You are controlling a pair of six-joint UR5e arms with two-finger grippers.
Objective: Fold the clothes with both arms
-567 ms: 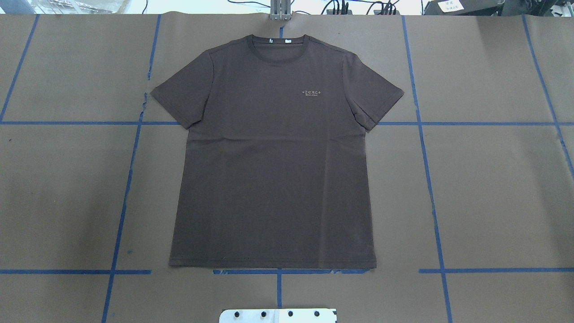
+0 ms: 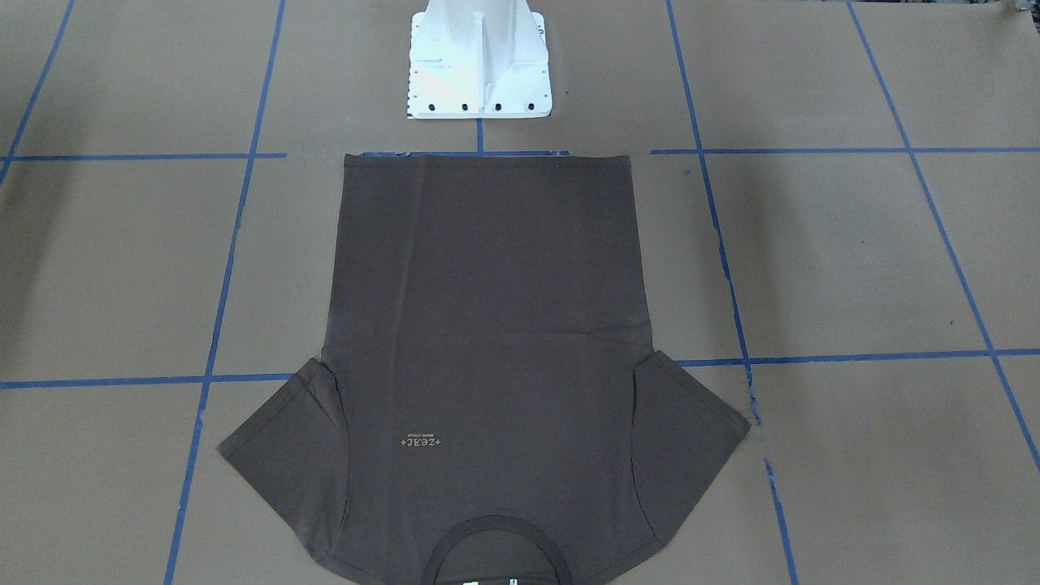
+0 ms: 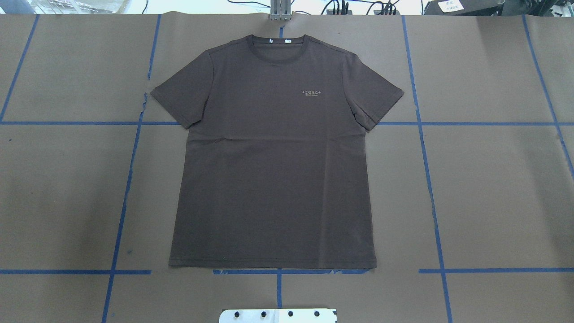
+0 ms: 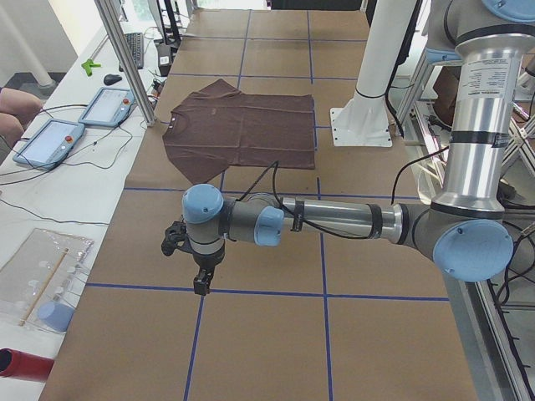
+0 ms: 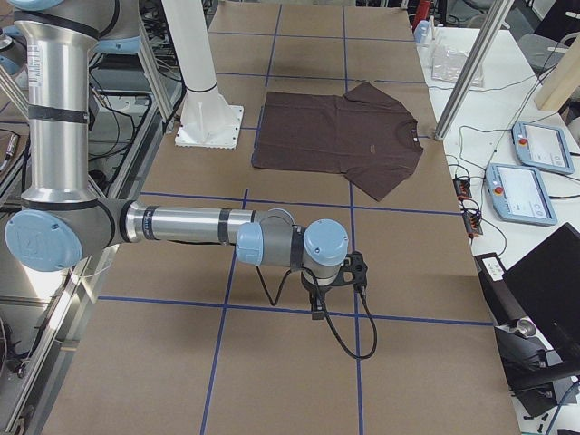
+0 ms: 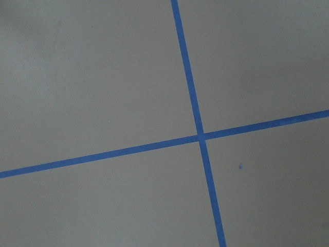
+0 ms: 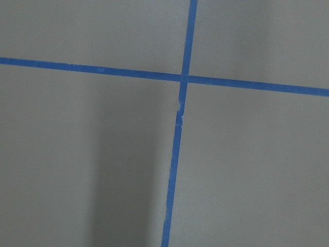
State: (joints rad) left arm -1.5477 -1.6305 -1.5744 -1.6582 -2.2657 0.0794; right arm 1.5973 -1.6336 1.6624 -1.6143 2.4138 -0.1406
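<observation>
L arm point(image 4: 334, 219) stretches well above the worktop point(image 3: 63, 188), well apart from the T-shirt point(image 3: 273, 152). L fingers point(image 4: 201, 282) point straight down, well clear of the brown paper, near a blue tape cross point(image 6: 200, 137) that fills the L wrist cam. They show only small and side-on, but they're released.

Mid-worktop, the T-shirt lies flat, front up, both sleeves spread. The collar point(image 3: 278, 42) w/ white tags point(image 3: 287, 41) is at the far edge. The hem is nearest the white pedestal point(image 2: 479, 65) and runs along a tape line. The pale logo point(image 3: 312, 93) sits right of centre in the overhead view. A faint crease crosses the chest approx. level w/ the sleeve ends.

R arm point(image 5: 190, 224) reaches out on the other side, also well apart from the shirt. R fingers point(image 5: 316, 308) point down well above the paper by a tape line. The R wrist cam shows a second tape cross point(image 7: 184, 78) and a shadow band. R fingers are released too.
</observation>
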